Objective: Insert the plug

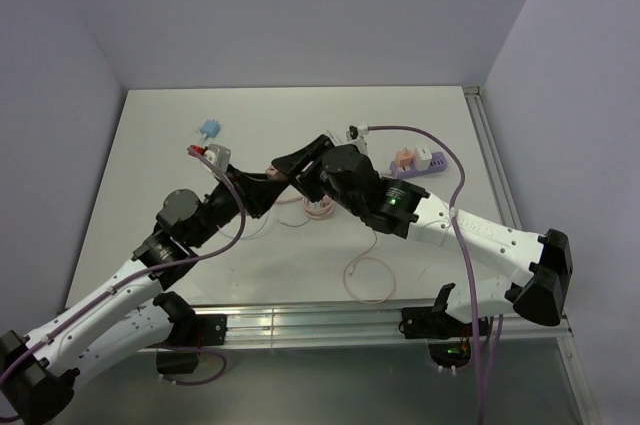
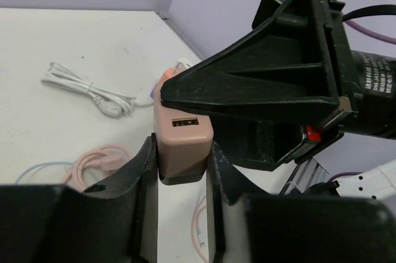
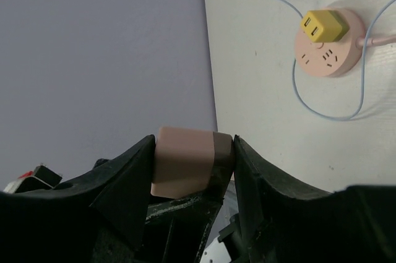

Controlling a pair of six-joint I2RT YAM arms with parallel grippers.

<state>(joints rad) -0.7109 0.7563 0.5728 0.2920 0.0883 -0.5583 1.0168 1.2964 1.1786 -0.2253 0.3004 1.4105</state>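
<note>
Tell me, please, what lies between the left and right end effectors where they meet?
The pink charger plug. The left wrist view shows it inside the left end effector, the right wrist view inside the right end effector.

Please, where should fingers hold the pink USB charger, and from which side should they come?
Probably the two flat, parallel side faces of the pink USB charger, where the left fingers sit now. Come from its port side, square to the block: flat faces resist twisting.
</note>
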